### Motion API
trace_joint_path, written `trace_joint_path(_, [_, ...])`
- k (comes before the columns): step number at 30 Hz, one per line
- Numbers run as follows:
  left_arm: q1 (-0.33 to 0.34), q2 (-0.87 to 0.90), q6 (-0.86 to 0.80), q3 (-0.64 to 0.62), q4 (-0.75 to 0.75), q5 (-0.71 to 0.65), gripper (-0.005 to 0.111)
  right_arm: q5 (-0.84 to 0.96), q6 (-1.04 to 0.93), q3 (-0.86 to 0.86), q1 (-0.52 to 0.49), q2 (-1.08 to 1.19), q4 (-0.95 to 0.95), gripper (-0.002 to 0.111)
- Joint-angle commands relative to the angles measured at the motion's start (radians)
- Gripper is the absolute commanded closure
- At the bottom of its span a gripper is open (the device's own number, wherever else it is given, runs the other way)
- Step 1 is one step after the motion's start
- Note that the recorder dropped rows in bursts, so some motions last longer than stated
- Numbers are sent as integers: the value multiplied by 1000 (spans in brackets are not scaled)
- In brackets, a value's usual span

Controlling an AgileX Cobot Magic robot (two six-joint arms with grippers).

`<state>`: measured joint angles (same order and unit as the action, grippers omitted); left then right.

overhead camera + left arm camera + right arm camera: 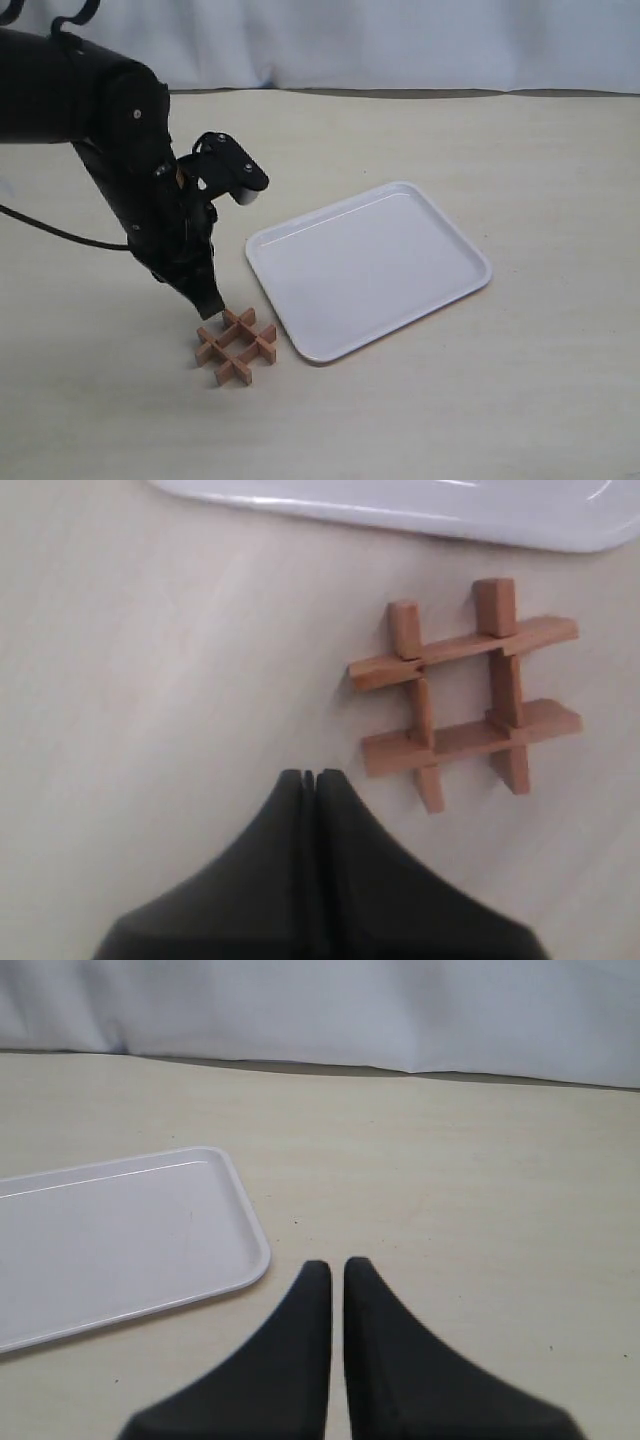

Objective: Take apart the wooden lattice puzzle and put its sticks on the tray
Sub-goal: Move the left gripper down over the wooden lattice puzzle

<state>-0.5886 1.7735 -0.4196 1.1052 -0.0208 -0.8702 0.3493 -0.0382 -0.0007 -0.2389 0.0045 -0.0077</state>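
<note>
The wooden lattice puzzle (236,346) (465,693) lies whole on the table, its four reddish-brown sticks interlocked in a hash shape, just off the near left corner of the white tray (370,265) (420,505) (110,1240). My left gripper (210,303) (309,776) is shut and holds nothing, its tips low over the table just beside the puzzle's far left edge, apart from it. My right gripper (336,1265) is shut with only a thin slit between its fingers, nothing in it; it hovers over bare table beside a tray corner and does not show in the exterior view.
The tray holds nothing. A white cloth backdrop (380,40) closes the far edge of the table. The left arm's black body (110,150) and its cable (50,230) occupy the left side.
</note>
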Motion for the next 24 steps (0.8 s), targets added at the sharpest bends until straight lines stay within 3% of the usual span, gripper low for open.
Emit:
trace_joint_path(1, [-15, 0, -186, -46, 12, 81, 107, -4, 1, 1, -4, -5, -1, 104])
trace_joint_path(7, [-15, 0, -528, -121, 35, 174, 106, -4, 1, 1, -4, -5, -1, 104])
trace_joint_path(13, [-15, 0, -976, -185, 35, 274, 91, -4, 1, 1, -4, -5, -1, 104])
trace_joint_path(17, [-15, 9, -998, -185, 6, 431, 90, -4, 1, 1, -4, -5, -1, 104])
trace_joint_path(24, [-15, 74, -1053, -185, 6, 463, 90, -4, 1, 1, -4, -5, -1, 104])
